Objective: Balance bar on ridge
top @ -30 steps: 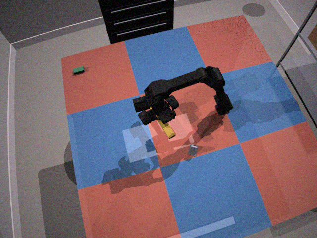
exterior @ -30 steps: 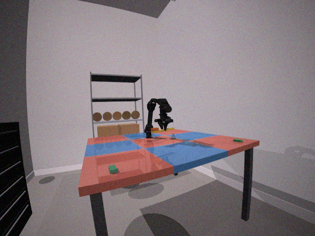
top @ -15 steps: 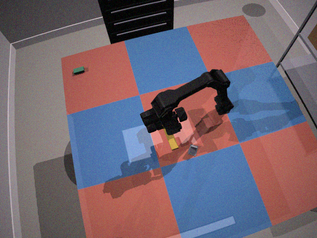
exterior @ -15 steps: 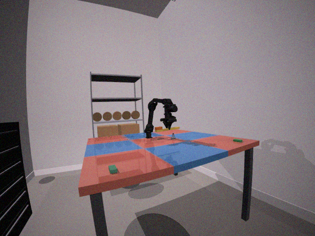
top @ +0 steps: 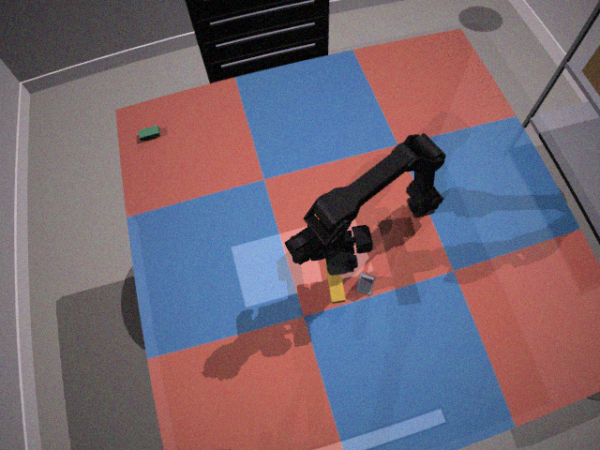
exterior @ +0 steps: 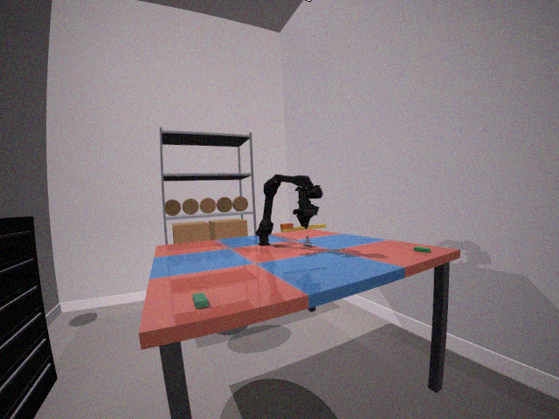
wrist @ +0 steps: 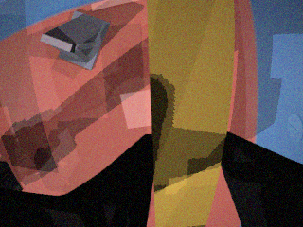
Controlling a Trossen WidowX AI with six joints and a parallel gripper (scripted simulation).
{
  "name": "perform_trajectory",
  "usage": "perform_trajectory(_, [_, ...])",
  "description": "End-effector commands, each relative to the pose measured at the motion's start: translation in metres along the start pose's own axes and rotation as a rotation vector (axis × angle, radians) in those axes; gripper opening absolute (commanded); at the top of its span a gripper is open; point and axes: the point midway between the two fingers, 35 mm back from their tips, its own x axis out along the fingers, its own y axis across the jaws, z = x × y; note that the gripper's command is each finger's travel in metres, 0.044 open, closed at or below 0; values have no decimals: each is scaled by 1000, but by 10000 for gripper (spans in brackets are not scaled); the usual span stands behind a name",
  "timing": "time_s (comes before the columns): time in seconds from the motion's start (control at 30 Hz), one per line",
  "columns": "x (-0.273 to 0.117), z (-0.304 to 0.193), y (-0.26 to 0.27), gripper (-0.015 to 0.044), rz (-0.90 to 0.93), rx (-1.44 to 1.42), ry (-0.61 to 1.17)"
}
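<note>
Gripper (top: 334, 276) (exterior: 305, 227) (wrist: 186, 142) closed, seemingly pointing down.

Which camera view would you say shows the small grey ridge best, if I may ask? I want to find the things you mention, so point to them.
The wrist view: the grey ridge (top: 365, 283) (exterior: 307, 242) (wrist: 80, 40) appears largest there, unobstructed, seen from above. The top view shows it small beside the yellow bar (top: 337, 289) (exterior: 311, 227) (wrist: 191, 71); the exterior view shows its tiny peaked profile.
</note>
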Motion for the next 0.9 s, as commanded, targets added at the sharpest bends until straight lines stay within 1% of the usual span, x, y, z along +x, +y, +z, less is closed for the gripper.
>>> perform_trajectory(0.0, [-2, 14, 11, 0, -6, 62, -9])
perform_trajectory(0.87, [-2, 81, 80, 0, 3, 455, -15])
